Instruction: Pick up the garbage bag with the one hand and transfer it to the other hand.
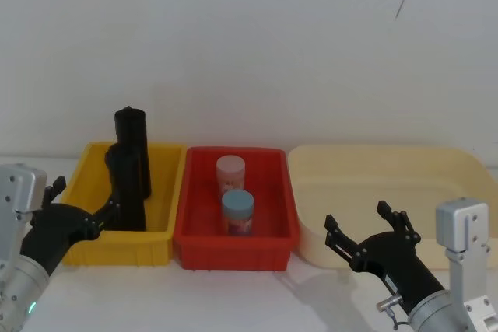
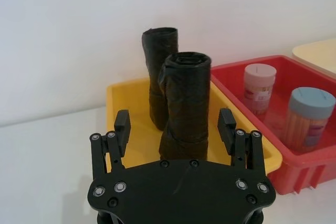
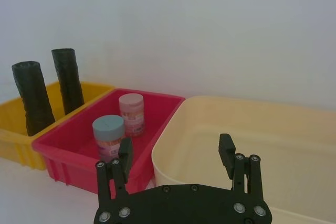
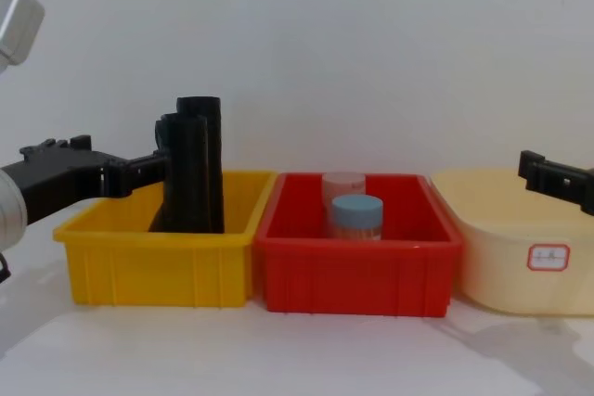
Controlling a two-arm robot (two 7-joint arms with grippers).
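Fingers [image 2: 122, 127] forward and roughly level, your left gripper [image 2: 175, 124] reaches in from the left at about the height of the yellow bin's [image 1: 117, 248] rim, the arm running nearly horizontal across the chest view. It is black, with a flat plate studded with screws, and its two fingers are spread wide. The garbage bag [image 2: 185, 103] stands upright between them in the left wrist view, with a gap on either side. In the chest view one fingertip reaches the roll's side, but you cannot tell whether it touches. The bag is a thick cylinder of crinkled, slightly glossy black plastic, set in the near part of the yellow bin and rising well above its rim. A slimmer, smoother black roll [image 1: 132, 134] stands just behind it in the same bin. Beside the yellow bin sits a red bin [image 1: 233, 254] holding two upright jars, one with a pink lid [image 1: 230, 172] and a nearer one with a blue lid [image 1: 237, 211]. A cream tub [image 1: 366, 149] sits next to the red bin. Your right gripper [image 1: 356, 219] hovers low in front of that tub, tilted forward, fingers spread apart and holding nothing, well apart from the bag.
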